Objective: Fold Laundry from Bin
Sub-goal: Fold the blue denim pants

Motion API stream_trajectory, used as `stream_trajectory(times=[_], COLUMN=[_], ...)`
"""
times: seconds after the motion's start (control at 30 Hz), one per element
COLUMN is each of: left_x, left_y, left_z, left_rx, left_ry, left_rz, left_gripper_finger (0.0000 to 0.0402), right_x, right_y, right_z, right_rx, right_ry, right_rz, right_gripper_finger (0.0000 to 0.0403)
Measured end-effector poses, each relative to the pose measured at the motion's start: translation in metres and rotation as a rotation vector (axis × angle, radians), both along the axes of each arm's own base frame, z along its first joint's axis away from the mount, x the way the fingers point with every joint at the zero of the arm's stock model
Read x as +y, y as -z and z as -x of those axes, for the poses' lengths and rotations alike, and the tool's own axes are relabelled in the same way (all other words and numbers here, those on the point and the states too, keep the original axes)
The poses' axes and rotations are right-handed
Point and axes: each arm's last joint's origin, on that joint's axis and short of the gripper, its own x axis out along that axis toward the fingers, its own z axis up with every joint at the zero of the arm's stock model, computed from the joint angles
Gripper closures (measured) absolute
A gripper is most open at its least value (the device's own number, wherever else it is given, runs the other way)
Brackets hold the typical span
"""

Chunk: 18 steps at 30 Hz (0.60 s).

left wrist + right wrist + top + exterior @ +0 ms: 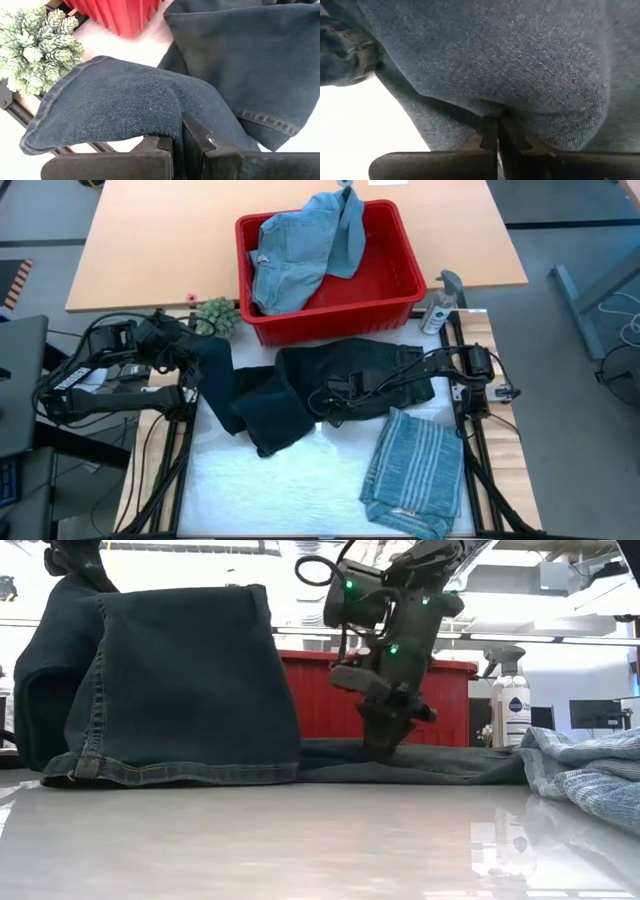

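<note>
High view, dark trousers (pixel 300 385) pinched betw. left claw (pixel 197 343) & right claw (pixel 338 392)

Dark trousers (pixel 300 385) before red bin (pixel 400 270)

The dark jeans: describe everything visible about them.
The dark jeans are navy denim with lighter stitched seams and hems. They lie spread across the white table top, in front of the red bin. The left hand is shut on one leg, lifting it so that it hangs folded. The right hand pinches the middle, down at the table.
</note>
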Motion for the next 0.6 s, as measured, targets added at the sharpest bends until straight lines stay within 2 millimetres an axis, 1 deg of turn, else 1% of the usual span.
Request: stream_trajectory(times=[0.13,0.23,0.33,0.47,0.53,0.6], left_x=[0.0,0.0,0.0,0.0,0.0,0.0], left_y=[0.0,0.0,0.0,0.0,0.0,-0.001], left_z=[0.0,0.0,0.0,0.0,0.0,-0.001], left_rx=[0.0,0.0,-0.001,-0.001,-0.002,-0.016], left_ry=[-0.001,-0.002,-0.002,-0.002,-0.002,-0.009], left_rz=[0.001,0.001,0.002,0.002,0.002,0.004], left_gripper_finger=[0.0399,0.0399,0.0399,0.0399,0.0399,0.0399], right_x=[0.007,0.016,0.026,0.044,0.057,0.071], right_y=[-0.021,-0.04,-0.054,-0.062,-0.062,-0.055], right_z=[0.004,0.009,0.016,0.024,0.026,0.028], right_rx=[-0.002,-0.014,-0.015,-0.007,0.001,0.016], right_ry=[-0.025,-0.067,-0.09,-0.181,-0.258,-0.347], right_rz=[0.026,0.061,0.09,0.11,0.125,0.145], right_gripper_finger=[0.038,0.0381,0.0381,0.0381,0.0381,0.0381])
